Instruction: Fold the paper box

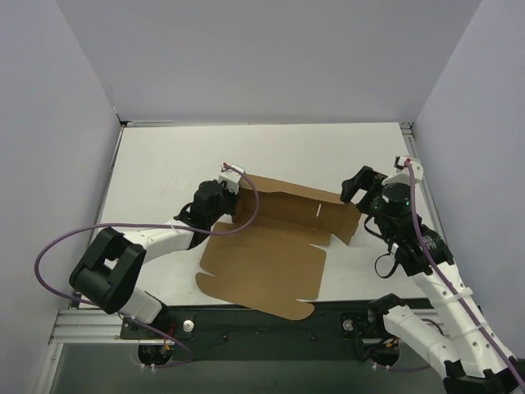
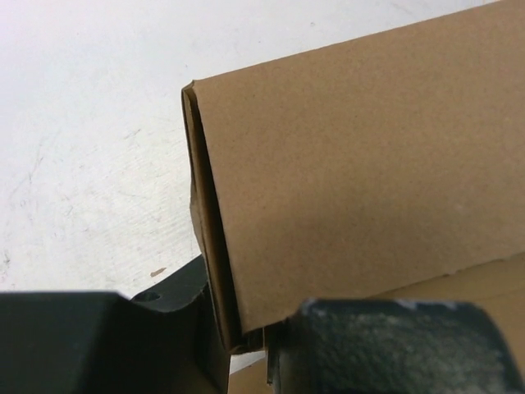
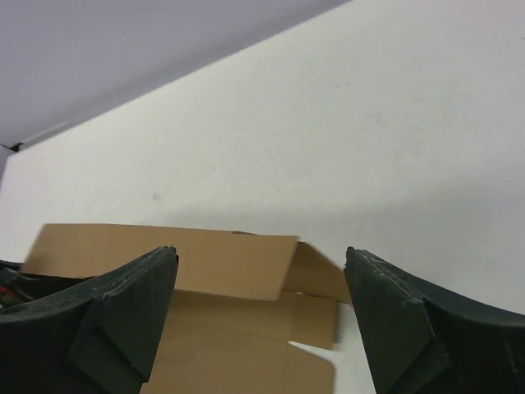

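The paper box is a brown cardboard sheet lying mid-table, with its far panel folded upright and a small slit in it. My left gripper is shut on the left end of that upright part; in the left wrist view the doubled cardboard edge sits pinched between my fingers. My right gripper is open and empty, just right of the box's right end. In the right wrist view the box lies ahead between my spread fingertips.
The white table is walled by grey panels at the back and both sides. A purple cable loops from the left arm over the table's left side. The box's near flap overhangs the table's front edge.
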`<act>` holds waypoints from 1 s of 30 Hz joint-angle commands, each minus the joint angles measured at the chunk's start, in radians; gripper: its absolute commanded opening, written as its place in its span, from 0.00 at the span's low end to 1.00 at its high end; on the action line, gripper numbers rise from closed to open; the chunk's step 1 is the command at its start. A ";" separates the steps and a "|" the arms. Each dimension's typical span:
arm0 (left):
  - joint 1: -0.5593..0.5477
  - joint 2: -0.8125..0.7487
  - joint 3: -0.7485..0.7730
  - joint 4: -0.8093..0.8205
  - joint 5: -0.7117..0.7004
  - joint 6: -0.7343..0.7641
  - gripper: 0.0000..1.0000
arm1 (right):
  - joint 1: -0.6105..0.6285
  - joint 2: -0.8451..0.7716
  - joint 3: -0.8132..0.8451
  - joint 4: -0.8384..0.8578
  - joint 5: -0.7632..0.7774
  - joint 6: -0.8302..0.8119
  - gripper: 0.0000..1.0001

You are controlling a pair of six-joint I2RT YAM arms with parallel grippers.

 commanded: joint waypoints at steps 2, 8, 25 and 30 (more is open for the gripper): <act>0.081 -0.052 0.027 -0.107 0.176 -0.045 0.00 | -0.250 0.015 -0.050 -0.123 -0.335 -0.137 0.86; 0.120 -0.035 0.047 -0.129 0.225 -0.049 0.00 | -0.268 -0.103 -0.188 -0.109 -0.374 -0.149 0.86; 0.155 -0.015 0.075 -0.164 0.267 -0.063 0.00 | -0.262 -0.232 -0.349 -0.044 -0.490 -0.154 0.79; 0.160 -0.010 0.070 -0.153 0.277 -0.071 0.00 | -0.256 -0.200 -0.369 0.020 -0.499 -0.168 0.76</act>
